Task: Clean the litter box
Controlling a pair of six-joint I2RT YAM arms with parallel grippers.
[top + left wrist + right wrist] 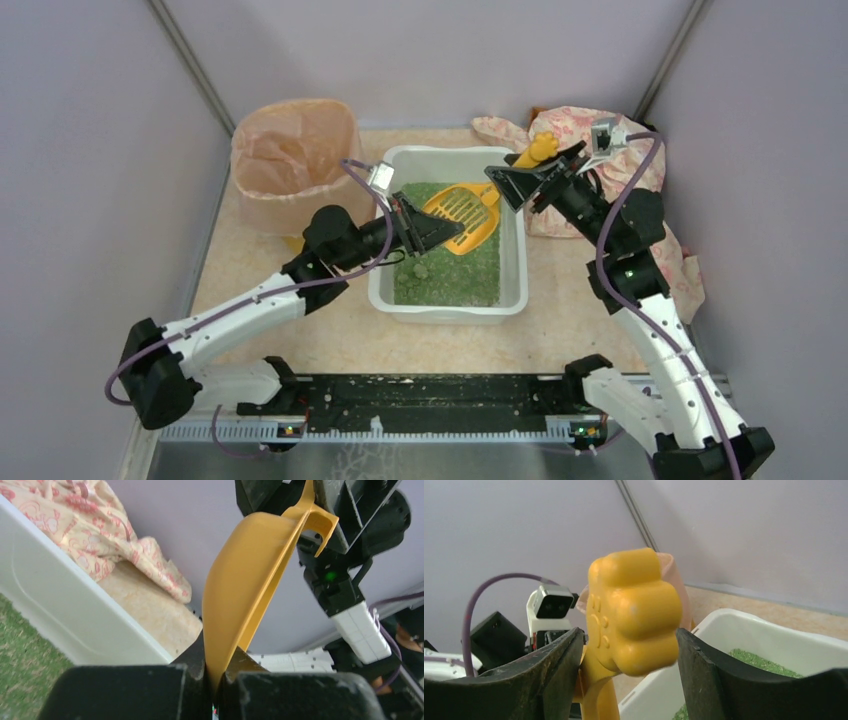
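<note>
Above the middle of the litter box [445, 306], the left gripper [438, 232] is pinched tight on the front lip of the scoop [466, 214], the thin yellow edge squeezed between its fingers [125, 692]; the right gripper [528, 182] brackets the paw-shaped handle [634, 610], its fingers [559, 675] spread to about the handle's width, though whether they press it or merely flank it I cannot tell; the scoop's long axis runs from that lip back and rightward to the handle over the box's far right corner; green litter [455, 285] lies directly beneath, with a dark lump [421, 268] just on the near side of the left gripper; the box sits between both arms; the bagged bin [290, 160] stands far left, nearer the left arm; a dig likely wants the lip tipped down toward that lump.
</note>
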